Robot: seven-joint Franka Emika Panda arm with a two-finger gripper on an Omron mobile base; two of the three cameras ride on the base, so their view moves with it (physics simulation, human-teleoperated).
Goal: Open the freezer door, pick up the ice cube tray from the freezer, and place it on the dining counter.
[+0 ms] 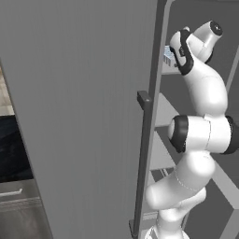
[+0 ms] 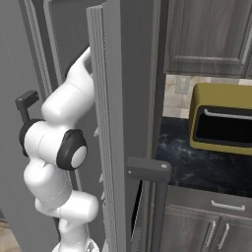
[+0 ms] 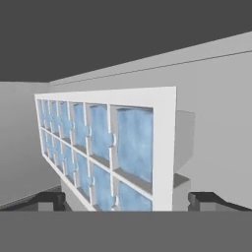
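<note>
1. No text, label, brand, number or sign can be read on the freezer door [image 1: 84, 116].
2. The yellow oven [image 2: 224, 118] likewise bears no legible marking.

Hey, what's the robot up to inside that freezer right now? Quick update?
Gripper open, fingertips either side of the ice cube tray, not yet closed on it. Freezer door swung open. Nothing between gripper and tray.
</note>
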